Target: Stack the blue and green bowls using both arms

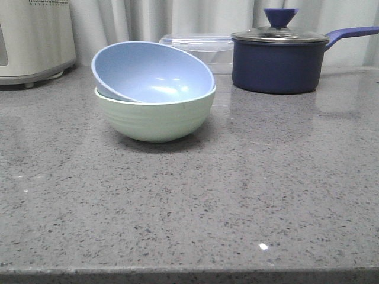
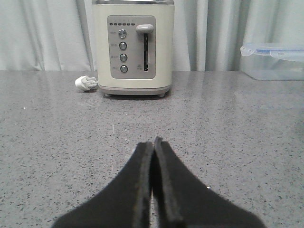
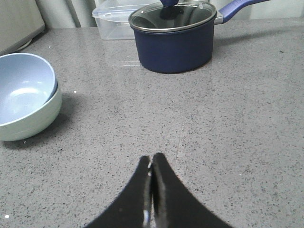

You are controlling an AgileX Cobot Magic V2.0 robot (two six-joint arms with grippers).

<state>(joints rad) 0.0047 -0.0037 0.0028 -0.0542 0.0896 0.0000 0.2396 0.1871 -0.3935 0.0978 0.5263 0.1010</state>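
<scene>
The blue bowl [image 1: 151, 74] sits tilted inside the green bowl [image 1: 157, 118] on the grey stone counter, left of middle in the front view. Both also show in the right wrist view, the blue bowl [image 3: 21, 88] inside the green bowl [image 3: 33, 121]. My right gripper [image 3: 152, 157] is shut and empty, well above bare counter, apart from the bowls. My left gripper [image 2: 153, 142] is shut and empty over bare counter, facing a toaster; no bowl shows in its view. Neither gripper shows in the front view.
A dark navy lidded pot [image 1: 278, 59] with a long handle stands at the back right, with a clear plastic box [image 1: 201, 47] beside it. A cream toaster [image 2: 133, 47] stands at the back left, a white plug [image 2: 85, 83] next to it. Curtains hang behind.
</scene>
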